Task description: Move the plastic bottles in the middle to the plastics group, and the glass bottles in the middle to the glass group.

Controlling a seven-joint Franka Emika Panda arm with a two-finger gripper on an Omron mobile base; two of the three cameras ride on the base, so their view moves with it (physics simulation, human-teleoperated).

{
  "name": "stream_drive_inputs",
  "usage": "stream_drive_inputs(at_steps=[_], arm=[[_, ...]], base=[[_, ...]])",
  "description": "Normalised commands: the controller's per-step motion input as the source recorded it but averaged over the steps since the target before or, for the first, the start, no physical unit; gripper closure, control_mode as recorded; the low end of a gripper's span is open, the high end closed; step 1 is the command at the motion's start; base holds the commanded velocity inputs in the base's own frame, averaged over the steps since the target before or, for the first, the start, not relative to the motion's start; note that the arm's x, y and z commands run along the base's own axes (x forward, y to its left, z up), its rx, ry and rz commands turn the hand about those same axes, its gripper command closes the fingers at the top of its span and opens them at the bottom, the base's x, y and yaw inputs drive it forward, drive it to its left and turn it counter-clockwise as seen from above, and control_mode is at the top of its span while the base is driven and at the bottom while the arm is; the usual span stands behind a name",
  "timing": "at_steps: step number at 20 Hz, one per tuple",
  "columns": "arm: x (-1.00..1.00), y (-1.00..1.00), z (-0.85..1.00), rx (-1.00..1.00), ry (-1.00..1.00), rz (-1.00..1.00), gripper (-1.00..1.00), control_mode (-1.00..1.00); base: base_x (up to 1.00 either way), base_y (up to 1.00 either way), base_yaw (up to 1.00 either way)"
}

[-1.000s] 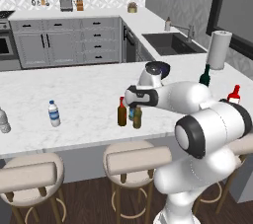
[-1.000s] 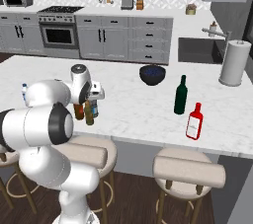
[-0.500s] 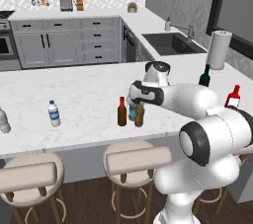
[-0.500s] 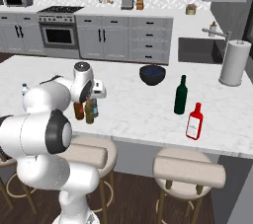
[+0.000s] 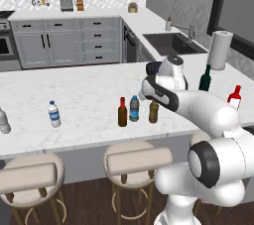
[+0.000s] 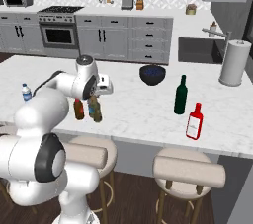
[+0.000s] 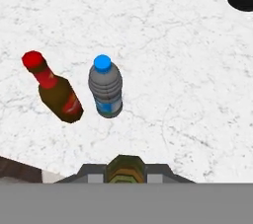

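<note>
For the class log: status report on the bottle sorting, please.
Gripper around the amber bottle's top, closure unclear. Red-topped brown bottle and small blue-capped bottle standing on the counter. Nothing blocking.

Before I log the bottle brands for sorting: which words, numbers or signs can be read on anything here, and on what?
No text can be read in these pictures.
Small blue-label bottle: the label is a blue blur.
Brown bottle with red top: a red patch, no letters.
Blue-capped water bottle: blue label, too small to read.
Red bottle: white label, blurred.
Green bottle: no label visible.
</note>
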Motion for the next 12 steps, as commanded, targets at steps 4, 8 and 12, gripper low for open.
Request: stream_drive_inputs(at_steps=[4, 8, 12], arm=[[-0.19, -0.85, 0.25, -0.05, 0.0, 0.0, 1.0, -1.0], [-0.11, -0.93, 0.1, -0.04, 0.0, 0.0, 1.0, -1.0], [0.0, -0.96, 0.03, 0.0, 0.0, 0.0, 1.0, -1.0]], base=[[0.0, 0.0, 0.0], [0.0, 0.0, 0.0], [0.0, 0.0, 0.0]])
